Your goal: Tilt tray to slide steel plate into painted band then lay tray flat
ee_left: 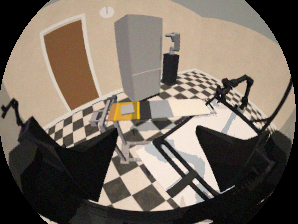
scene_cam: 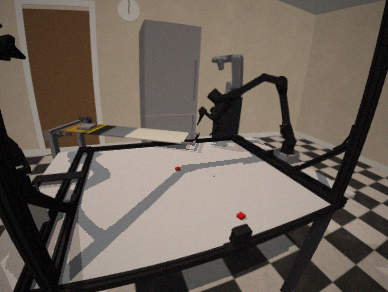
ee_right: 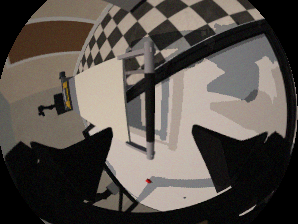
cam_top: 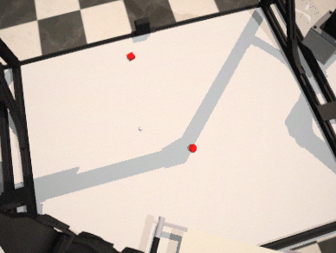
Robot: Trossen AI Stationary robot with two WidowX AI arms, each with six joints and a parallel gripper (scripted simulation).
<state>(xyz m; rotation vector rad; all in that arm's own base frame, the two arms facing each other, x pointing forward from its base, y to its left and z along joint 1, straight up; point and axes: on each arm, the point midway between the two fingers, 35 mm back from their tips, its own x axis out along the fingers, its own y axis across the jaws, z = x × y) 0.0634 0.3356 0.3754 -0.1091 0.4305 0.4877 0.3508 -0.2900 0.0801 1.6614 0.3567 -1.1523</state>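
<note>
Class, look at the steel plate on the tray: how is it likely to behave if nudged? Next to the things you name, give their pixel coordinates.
The plate (scene_cam: 86, 126) (ee_left: 127, 109) looks flat and straight-edged, so it would probably stay stiff and slide, not roll. Lying low and broad on the tray (scene_cam: 157, 134) (ee_left: 192, 109), it seems unlikely to tip. Being steel, it may feel heavy for its size.

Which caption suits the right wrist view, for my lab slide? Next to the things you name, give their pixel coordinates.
Open right gripper (ee_right: 152, 131) faces the tray's black-gripped handle (ee_right: 150, 107), nothing between its fingers.
</note>
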